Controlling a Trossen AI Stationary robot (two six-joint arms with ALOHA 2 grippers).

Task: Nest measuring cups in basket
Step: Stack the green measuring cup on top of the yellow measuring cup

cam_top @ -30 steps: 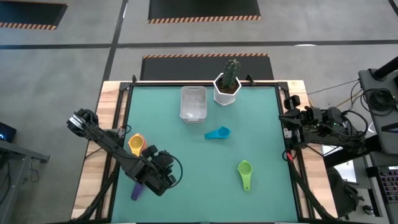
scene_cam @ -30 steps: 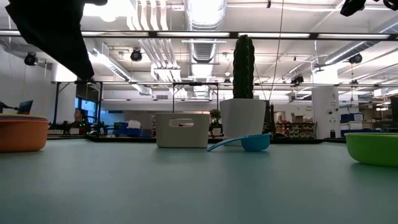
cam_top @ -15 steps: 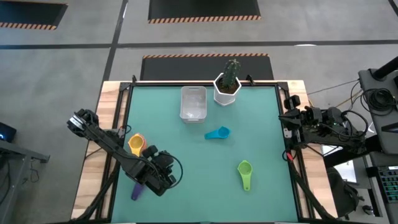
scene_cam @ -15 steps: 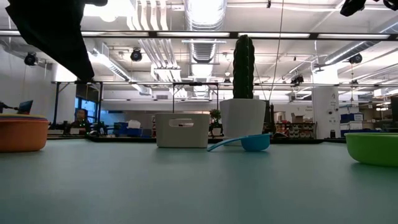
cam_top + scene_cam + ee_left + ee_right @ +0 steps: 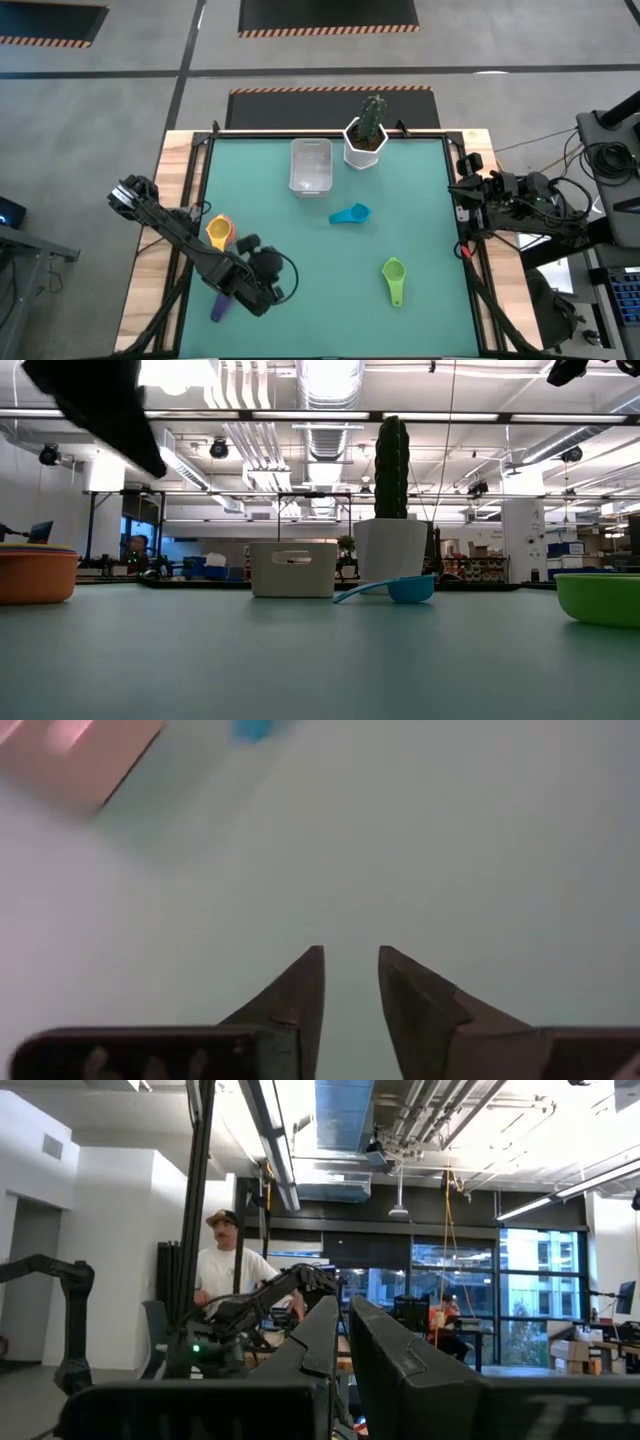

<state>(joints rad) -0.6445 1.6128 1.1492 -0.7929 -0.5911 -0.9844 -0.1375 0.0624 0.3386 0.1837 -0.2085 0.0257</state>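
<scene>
Hovering your left gripper (image 5: 268,277) empty with fingers nearly closed near the table's seven o'clock, you are sitting beside the purple cup (image 5: 219,305) and stacked cups (image 5: 219,231), while the basket (image 5: 310,165) is waiting at twelve o'clock for nesting.

Open-plan robotics lab, exposed ceiling ducts (image 5: 322,420), strip lights, workbenches, a person (image 5: 228,1270) standing behind

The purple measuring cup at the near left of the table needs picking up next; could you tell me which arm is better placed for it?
Left, probably. The left gripper hovers empty right beside the purple measuring cup, while the right gripper is parked at the table's far right edge.
</scene>
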